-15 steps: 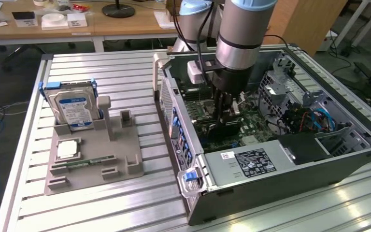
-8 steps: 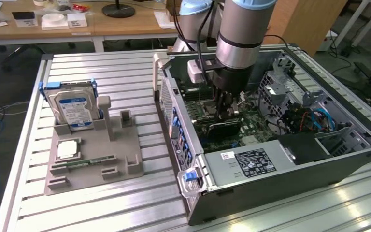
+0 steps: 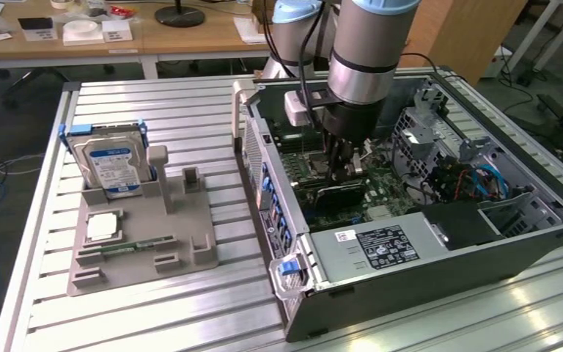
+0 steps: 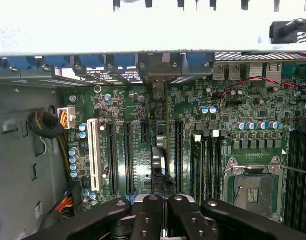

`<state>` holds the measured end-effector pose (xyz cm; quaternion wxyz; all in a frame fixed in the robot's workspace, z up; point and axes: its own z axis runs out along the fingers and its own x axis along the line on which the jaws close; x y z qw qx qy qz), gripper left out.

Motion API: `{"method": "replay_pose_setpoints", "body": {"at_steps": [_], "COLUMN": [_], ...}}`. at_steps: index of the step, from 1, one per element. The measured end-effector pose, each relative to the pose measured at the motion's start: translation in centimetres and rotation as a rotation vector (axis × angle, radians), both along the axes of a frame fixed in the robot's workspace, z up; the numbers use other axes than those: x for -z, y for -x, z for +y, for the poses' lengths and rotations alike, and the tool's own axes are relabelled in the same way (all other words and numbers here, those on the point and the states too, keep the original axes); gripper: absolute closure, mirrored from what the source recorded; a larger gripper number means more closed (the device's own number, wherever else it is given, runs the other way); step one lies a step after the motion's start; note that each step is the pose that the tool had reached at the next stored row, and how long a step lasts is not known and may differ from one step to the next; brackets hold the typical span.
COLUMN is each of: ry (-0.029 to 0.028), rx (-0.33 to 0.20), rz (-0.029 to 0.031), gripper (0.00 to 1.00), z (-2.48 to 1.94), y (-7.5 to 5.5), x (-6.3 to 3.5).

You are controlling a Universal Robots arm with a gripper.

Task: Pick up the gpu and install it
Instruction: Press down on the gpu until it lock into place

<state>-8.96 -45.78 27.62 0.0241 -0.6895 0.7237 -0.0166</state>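
So the arm's reaching down into the open PC case, frame center in the exterior view, gripper clamped shut on the gpu, which stands on edge right over the motherboard. Wrist view shows the card edge-on between the long black slots. Power supply sits just below it, drive cage to the right. Over at left, a grey holder tray with the hard drive and a memory stick.

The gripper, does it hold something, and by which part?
The gripper holds the gpu, which stands on edge in the case; the fingers are shut on its upper edge.
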Motion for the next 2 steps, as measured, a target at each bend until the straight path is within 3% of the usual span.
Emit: {"method": "replay_pose_setpoints", "body": {"at_steps": [2], "ry": [0.0001], "rx": [0.0], "rz": [0.0], "gripper": [0.89], "z": [0.0], "y": [0.0], "x": [0.0]}}
